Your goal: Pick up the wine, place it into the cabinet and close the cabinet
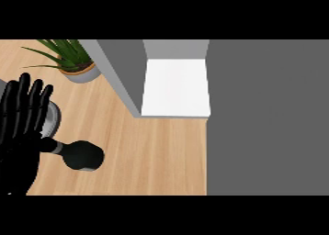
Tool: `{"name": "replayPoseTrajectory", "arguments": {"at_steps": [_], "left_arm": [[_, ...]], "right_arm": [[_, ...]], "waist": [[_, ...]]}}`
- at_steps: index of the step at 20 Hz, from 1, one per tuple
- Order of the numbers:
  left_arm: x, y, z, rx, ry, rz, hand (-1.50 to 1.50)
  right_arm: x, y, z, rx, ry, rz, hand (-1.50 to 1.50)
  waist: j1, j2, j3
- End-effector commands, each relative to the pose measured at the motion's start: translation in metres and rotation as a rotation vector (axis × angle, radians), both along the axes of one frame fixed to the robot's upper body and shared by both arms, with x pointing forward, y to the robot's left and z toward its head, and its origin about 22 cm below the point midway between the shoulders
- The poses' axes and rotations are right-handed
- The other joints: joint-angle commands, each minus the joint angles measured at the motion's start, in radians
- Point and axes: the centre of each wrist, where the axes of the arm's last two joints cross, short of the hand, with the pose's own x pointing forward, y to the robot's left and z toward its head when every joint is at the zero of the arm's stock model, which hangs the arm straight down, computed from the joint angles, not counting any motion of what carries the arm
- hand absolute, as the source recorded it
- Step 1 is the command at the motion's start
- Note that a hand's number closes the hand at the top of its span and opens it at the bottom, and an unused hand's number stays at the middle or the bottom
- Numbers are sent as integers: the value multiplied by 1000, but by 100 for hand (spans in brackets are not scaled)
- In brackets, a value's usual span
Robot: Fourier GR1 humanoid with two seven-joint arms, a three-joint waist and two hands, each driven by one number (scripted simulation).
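At about eight o'clock on the wooden counter (160, 156), a dark bottle (84, 156), apparently the wine, sits outside the cabinet (175, 87) with its pale neck pointing toward nine o'clock. The neck ends just beside the thumb of the left hand (18, 124); whether the two touch cannot be told. That hand rests at the nine o'clock edge, fingers straight and spread upward, curled round nothing. The right hand does not show. Toward twelve o'clock the cabinet stands open, its white inside bare, its grey door (120, 75) swung out on the three o'clock side. A potted plant (76, 62) sits at eleven o'clock, and a grey round object (55, 117) is half hidden behind the left hand. By this evidence no step is finished: the wine has yet to be lifted, carried to the cabinet and set inside, and the door has yet to be closed.
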Motion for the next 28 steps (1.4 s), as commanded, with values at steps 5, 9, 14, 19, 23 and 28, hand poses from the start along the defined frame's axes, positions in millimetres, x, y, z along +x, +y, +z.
{"name": "replayPoseTrajectory", "arguments": {"at_steps": [5, 9, 14, 19, 23, 28], "left_arm": [[-24, -1, 4, 114, 15, -446, -150], [-49, -16, -18, -96, 245, -652, -150], [-89, 0, 1, -123, 260, -718, -150], [-106, 13, 32, -107, 269, -723, -150], [-118, 5, 46, -120, 262, -714, -150], [-117, 4, 40, -140, 272, -678, -150]], "right_arm": [[-27, 8, -9, 52, 67, 64, -150], [-43, 17, -14, 33, 225, 259, -150], [-59, 0, 4, 31, 227, 257, -150], [-78, 12, 28, 46, 231, 255, -150], [-78, 12, 32, 32, 238, 284, -150], [-84, 17, 49, 37, 223, 254, -150]], "waist": [[-30, -33, -33], [-27, -35, -33], [-16, -29, -32], [-17, -29, -32], [-16, -29, -31], [-15, -31, -32]]}}
